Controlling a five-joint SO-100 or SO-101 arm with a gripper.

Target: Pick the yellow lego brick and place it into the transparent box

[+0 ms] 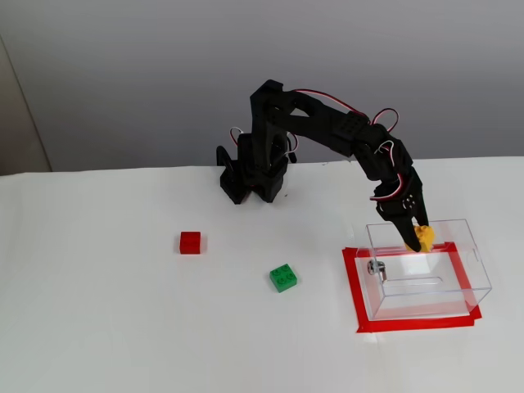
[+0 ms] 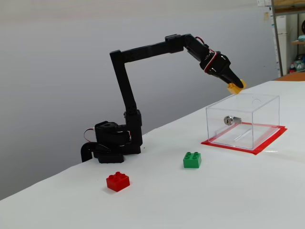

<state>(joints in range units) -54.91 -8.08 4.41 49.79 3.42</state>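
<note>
Three bricks are counted: one yellow lego brick (image 1: 423, 237), one green brick (image 1: 283, 277) and one red brick (image 1: 190, 242). One transparent box (image 1: 458, 270) is seen.

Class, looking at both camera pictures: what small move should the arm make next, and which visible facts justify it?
Probably lower slightly and open: the gripper holds the yellow lego brick above the transparent box, whose top looks open, and nothing lies inside.

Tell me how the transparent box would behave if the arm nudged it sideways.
The transparent box probably slides easily: its thin clear walls look light and it appears empty. It is unlikely to tip, being low and wide on the red tape outline. The walls may flex, and the metal fitting adds little weight. The gripper holds the yellow lego brick above it.
</note>
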